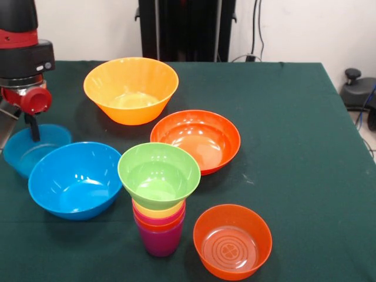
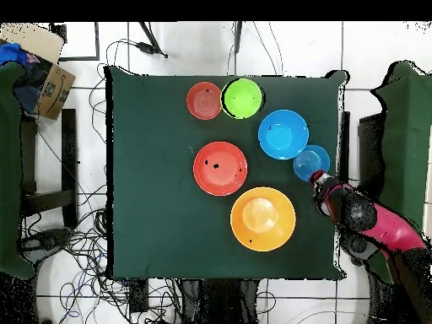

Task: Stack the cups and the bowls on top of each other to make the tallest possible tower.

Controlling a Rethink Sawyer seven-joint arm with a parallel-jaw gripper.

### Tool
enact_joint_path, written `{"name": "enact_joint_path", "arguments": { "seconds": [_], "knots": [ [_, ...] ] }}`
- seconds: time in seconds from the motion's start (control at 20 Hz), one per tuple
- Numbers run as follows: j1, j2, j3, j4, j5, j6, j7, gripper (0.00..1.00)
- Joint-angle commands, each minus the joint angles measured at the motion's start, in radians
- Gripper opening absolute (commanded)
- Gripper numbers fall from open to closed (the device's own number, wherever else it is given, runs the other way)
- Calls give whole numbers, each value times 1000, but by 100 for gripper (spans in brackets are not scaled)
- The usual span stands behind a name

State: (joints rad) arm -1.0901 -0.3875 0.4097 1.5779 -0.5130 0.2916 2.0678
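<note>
the tower [image 1: 159,226]: one narrow column of nested cups standing upright on the green table cloth [image 1: 294,147], low and just left of centre in the front view; purple cup [image 1: 160,241] at the base, crimson rim [image 1: 158,221] above it, an orange rim barely showing between, yellow rim [image 1: 157,209] above those, and the small green bowl [image 1: 158,174] seated upright on top as a wide cap. seen from overhead the green bowl [image 2: 242,98] hides the column under it, at about 12 o'clock on the cloth. small translucent orange bowl [image 1: 232,241]: just beside the tower at its 3 o'clock in the front view, apart from it, upright. wide shallow red-orange bowl [image 1: 195,140]: at the tower's 1 o'clock, its near rim partly behind the green bowl. large blue bowl [image 1: 75,180]: at the tower's 9 o'clock, close to the green bowl's rim; contact cannot be told. large orange-yellow bowl [image 1: 131,89]: at 12 o'clock, well apart from the tower. small blue bowl [image 1: 36,148]: at the left edge in the front view, partly behind the large blue bowl. gripper [image 1: 33,126]: red and black arm at the upper left in the front view, a dark tip hanging down over the small blue bowl; whether the fingers are spread or closed cannot be told from either view.
</note>
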Motion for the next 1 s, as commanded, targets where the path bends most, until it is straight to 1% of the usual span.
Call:
{"name": "enact_joint_path", "arguments": {
  "seconds": [0.05, 0.3, 0.4, 0.55, 0.8, 1.0],
  "knots": [
    [69, 10, -39, -44, -61, -17, -11, 0],
    [74, 9, -45, -54, -51, 2, -17, 0],
    [68, 4, -32, -67, -41, 23, -34, 0],
    [71, -40, -32, -50, -27, 61, -39, 0],
    [82, -119, -41, -46, 11, 192, -67, 0],
    [85, -151, -43, -53, 15, 252, -85, 0]
  ]
}}
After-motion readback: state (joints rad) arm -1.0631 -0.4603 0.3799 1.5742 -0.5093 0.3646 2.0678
